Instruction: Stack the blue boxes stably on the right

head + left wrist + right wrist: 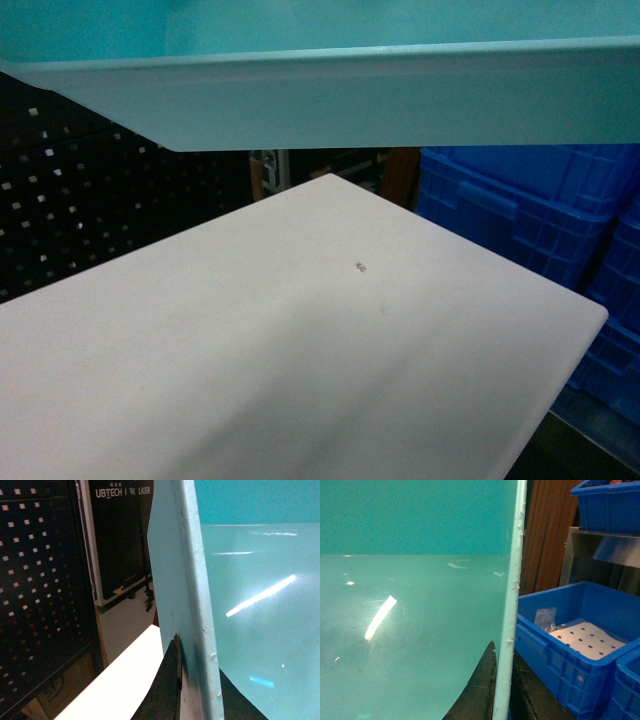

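A light turquoise blue box (330, 85) hangs high above the white table (300, 370), filling the top of the head view. My left gripper (192, 680) is shut on its left rim (187, 580), one dark finger outside the wall and one inside. On the opposite side my right gripper (502, 685) is shut on the right rim (515, 580), again with a finger on each side. The tub's smooth inside (410, 620) fills most of both wrist views. Neither gripper shows in the head view.
Royal-blue ribbed crates (540, 215) are stacked beyond the table's right edge; one (575, 645) holds a white perforated sheet and a plastic bag. A black perforated panel (90, 200) stands at the left. A dark case (120, 540) stands behind it.
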Motion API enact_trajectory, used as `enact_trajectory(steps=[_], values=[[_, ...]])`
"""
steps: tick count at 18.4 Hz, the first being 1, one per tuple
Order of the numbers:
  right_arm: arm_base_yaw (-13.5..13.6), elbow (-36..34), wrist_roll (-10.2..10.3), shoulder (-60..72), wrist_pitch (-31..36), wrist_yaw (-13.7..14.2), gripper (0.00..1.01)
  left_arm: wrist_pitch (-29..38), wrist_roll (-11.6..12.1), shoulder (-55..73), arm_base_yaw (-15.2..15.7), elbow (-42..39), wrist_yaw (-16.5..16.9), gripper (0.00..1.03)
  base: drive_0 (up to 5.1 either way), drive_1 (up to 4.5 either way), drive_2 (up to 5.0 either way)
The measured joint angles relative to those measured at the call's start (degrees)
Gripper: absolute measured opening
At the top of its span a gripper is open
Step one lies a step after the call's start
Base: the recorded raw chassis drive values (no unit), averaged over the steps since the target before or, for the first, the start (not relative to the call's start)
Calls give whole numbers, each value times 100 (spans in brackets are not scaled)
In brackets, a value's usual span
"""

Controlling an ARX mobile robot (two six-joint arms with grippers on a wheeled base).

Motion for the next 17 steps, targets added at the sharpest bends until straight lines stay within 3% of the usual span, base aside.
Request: enact_trajectory(steps=[14, 17], values=[[0, 0, 0, 0, -4, 2, 7, 0, 7, 0, 0, 0, 2, 5, -164, -164, -164], [7, 0, 0, 0, 37, -13, 7, 4, 9, 0, 26, 0, 28, 5, 125, -472, -175]])
